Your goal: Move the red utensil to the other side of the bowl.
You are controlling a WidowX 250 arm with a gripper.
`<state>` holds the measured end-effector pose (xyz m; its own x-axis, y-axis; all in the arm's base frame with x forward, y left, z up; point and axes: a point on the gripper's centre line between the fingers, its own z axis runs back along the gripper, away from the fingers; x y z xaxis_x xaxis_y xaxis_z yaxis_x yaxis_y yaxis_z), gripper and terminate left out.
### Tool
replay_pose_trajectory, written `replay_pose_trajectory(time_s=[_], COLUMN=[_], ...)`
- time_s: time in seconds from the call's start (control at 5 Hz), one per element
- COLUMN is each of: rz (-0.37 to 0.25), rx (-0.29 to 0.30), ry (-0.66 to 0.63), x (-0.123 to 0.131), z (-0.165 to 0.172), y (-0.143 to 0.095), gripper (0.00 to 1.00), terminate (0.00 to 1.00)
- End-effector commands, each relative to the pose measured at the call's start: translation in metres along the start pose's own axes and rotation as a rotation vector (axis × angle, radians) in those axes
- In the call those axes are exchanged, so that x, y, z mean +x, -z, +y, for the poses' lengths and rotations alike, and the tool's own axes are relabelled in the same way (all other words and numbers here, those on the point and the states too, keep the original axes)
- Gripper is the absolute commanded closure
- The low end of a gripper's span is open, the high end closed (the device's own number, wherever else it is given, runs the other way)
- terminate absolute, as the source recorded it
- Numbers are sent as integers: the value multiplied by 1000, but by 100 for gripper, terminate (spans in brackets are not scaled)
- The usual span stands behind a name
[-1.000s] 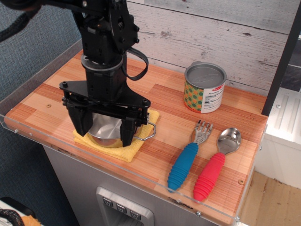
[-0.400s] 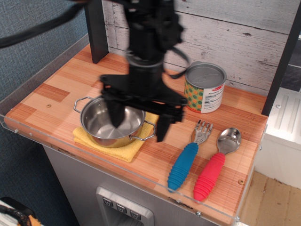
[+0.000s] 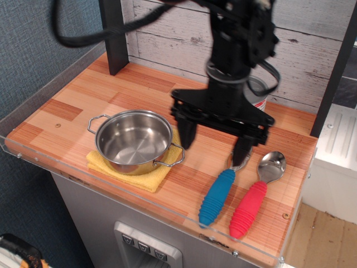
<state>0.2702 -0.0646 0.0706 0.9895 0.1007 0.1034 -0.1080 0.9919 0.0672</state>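
The red utensil point(image 3: 252, 201), a spoon with a shiny metal bowl and ribbed red handle, lies at the front right of the wooden table. The bowl point(image 3: 134, 141), a small steel pot with two wire loop handles, sits empty on a yellow cloth point(image 3: 146, 180) at front left. My black gripper point(image 3: 215, 140) hangs open and empty above the table between the pot and the utensils, its right finger point(image 3: 242, 149) just over the fork's head. It is up and left of the red spoon and holds nothing.
A blue-handled metal fork point(image 3: 221, 192) lies just left of the spoon. A green-patterned tin can point(image 3: 261, 97) stands behind, mostly hidden by my arm. A clear rim point(image 3: 167, 215) edges the table's front. A dark post point(image 3: 114, 36) stands at the back left.
My gripper has moved right, from over the pot to the space between the pot and the utensils. The pot now shows fully. Nothing on the table has shifted.
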Motion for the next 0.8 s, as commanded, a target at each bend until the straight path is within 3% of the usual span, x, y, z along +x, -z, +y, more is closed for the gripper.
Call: replay_pose_trajectory(time_s=[0.0, 0.6], rz=[-113, -76], rx=[-91, -103], ry=[-16, -13], x=[16, 9], z=[-34, -61], y=[9, 27], gripper=[0, 0], terminate=[0, 0])
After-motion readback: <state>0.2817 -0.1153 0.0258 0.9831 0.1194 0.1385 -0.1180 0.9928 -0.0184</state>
